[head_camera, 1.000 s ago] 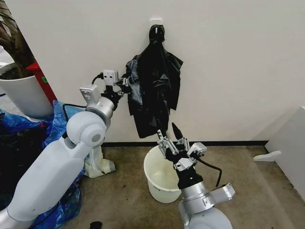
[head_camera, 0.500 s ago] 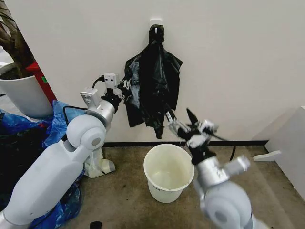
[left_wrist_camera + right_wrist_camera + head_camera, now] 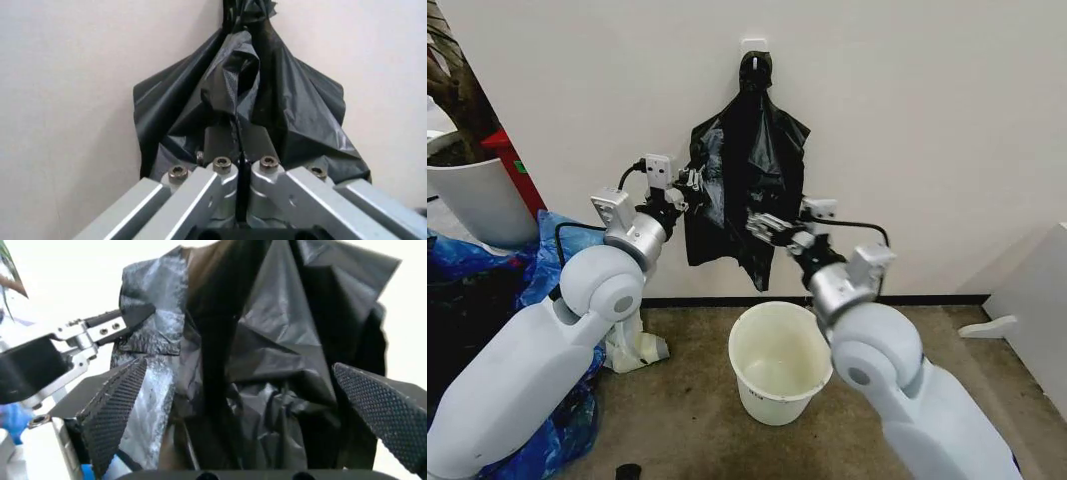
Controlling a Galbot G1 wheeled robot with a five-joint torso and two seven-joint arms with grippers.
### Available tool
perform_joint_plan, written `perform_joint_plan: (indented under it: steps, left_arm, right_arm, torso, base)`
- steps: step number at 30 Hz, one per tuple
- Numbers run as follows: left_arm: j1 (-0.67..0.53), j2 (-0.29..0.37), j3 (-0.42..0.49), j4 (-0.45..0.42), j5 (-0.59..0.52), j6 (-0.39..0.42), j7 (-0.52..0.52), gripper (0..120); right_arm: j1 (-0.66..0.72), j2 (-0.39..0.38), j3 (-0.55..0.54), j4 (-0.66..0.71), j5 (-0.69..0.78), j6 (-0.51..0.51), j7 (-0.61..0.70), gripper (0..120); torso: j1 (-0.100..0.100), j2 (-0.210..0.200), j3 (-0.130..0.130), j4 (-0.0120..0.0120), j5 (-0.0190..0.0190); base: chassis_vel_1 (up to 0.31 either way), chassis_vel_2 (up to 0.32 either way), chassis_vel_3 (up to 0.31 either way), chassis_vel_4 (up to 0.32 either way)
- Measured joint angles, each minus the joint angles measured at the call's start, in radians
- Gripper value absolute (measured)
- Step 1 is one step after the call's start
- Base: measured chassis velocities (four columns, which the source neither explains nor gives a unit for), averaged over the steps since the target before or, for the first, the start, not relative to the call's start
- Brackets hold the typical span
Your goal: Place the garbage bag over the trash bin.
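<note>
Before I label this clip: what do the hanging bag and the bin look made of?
The garbage bag looks like thin glossy black plastic film: it wrinkles and catches glare. The trash bin looks like rigid cream-white moulded plastic, smooth with a rolled rim. The left gripper pinches the bag.

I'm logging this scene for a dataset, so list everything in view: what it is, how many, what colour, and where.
garbage bag: one, glossy black, hanging from a wall hook above the bin
wall hook: one, white, high on the wall
trash bin: one, cream-white, standing on the floor below the bag
planter pot: one, white, with a plant, far left
blue plastic bags: several, blue, heaped on the floor at left
red object: one, beside the planter pot
left gripper: one, fingers shut on the bag's left edge
right gripper: one, black-padded fingers open, at the bag's lower part
</note>
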State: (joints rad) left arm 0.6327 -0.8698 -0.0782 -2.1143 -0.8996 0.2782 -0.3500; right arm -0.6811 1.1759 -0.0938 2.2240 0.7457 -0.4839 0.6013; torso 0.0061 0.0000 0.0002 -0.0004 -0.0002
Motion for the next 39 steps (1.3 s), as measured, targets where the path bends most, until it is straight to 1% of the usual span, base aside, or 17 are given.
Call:
perform_joint_plan:
  steps: [3,7,9,11,14,18,21,24,28,29,32,36,37,39]
  left_arm:
    - [0.004,-0.001,-0.001,-0.001,0.002,-0.004,0.003,0]
    - [0.008,-0.002,-0.002,-0.006,0.003,-0.005,0.005,0]
    - [0.016,-0.001,-0.006,-0.018,0.003,-0.006,0.01,0]
    - [0.017,0.0,-0.007,-0.021,0.003,-0.006,0.01,0]
    - [0.025,0.004,-0.014,-0.032,0.003,-0.009,0.015,0]
    - [0.03,0.005,-0.016,-0.036,0.005,-0.012,0.02,0]
    - [0.034,0.002,-0.017,-0.037,0.007,-0.016,0.025,0]
    - [0.036,-0.005,-0.017,-0.036,0.011,-0.019,0.029,0]
    - [0.044,-0.008,-0.025,-0.037,0.014,-0.024,0.032,0]
    - [0.05,-0.006,-0.028,-0.038,0.015,-0.027,0.036,0]
    - [0.057,-0.001,-0.03,-0.038,0.016,-0.03,0.041,0]
    - [0.074,0.005,-0.037,-0.03,0.021,-0.037,0.048,0]
    - [0.074,0.005,-0.037,-0.03,0.021,-0.037,0.048,0]
    - [0.08,0.005,-0.038,-0.025,0.027,-0.039,0.05,0]
  right_arm:
    - [0.084,0.011,-0.035,-0.041,0.065,-0.046,0.077,100]
    - [0.117,0.021,-0.047,-0.078,0.078,-0.061,0.11,100]
    - [0.145,0.029,-0.061,-0.127,0.041,-0.069,0.116,100]
    - [0.149,0.03,-0.064,-0.137,0.028,-0.07,0.115,100]
    - [0.163,0.037,-0.074,-0.186,-0.038,-0.072,0.097,100]
    - [0.171,0.045,-0.084,-0.211,-0.057,-0.075,0.093,100]
    - [0.185,0.066,-0.097,-0.242,-0.066,-0.086,0.104,100]
    - [0.193,0.077,-0.098,-0.277,-0.117,-0.094,0.1,100]
    - [0.173,0.049,-0.066,-0.302,-0.229,-0.089,0.045,100]
    - [0.153,0.031,-0.05,-0.297,-0.26,-0.086,0.028,100]
    - [0.129,0.009,-0.028,-0.283,-0.279,-0.085,0.012,100]
    - [0.081,-0.033,0.036,-0.239,-0.296,-0.074,-0.018,100]
    - [0.081,-0.033,0.036,-0.239,-0.296,-0.074,-0.018,100]
    - [0.061,-0.048,0.075,-0.222,-0.293,-0.068,-0.028,100]
  torso:
    - [0.0,0.0,0.0,0.0003,0.0]
    - [0.0,0.0,0.0,0.0002,0.0]
    - [0.0,0.0,0.0,-0.0001,0.0002]
    - [0.0,0.0,0.0,0.0,0.0002]
    - [0.0,0.0,0.0,0.0,0.0002]
    - [0.0,0.0,0.0,-0.0001,0.0002]
    - [0.0,0.0,0.0,0.0001,0.0002]
    - [0.0,0.0,0.0,0.0003,0.0002]
    - [0.0,0.0,0.0,0.0,0.0003]
    - [0.0,0.0,0.0,0.0,0.0003]
    - [0.0,0.0,0.0,-0.0001,0.0005]
    - [0.0,0.0,0.0,-0.0002,0.0005]
    - [0.0,0.0,0.0,-0.0002,0.0005]
    - [0.0,0.0,0.0,0.0001,0.0003]
  base:
    - [0.0,0.0,0.0,0.0]
    - [0.0,0.0,0.0,0.0]
    - [0.0,0.0,0.0,0.0]
    - [0.0,0.0,0.0,0.0]
    - [0.0,0.0,0.0,0.0]
    - [0.0,0.0,0.0,0.0]
    - [0.0,0.0,0.0,0.0]
    - [0.0,0.0,0.0,0.0]
    - [0.0,0.0,0.0,0.0]
    - [0.0,0.0,0.0,0.0]
    - [0.0,0.0,0.0,0.0]
    - [0.0,0.0,0.0,0.0]
    - [0.0,0.0,0.0,0.0]
    - [0.0,0.0,0.0,0.0]
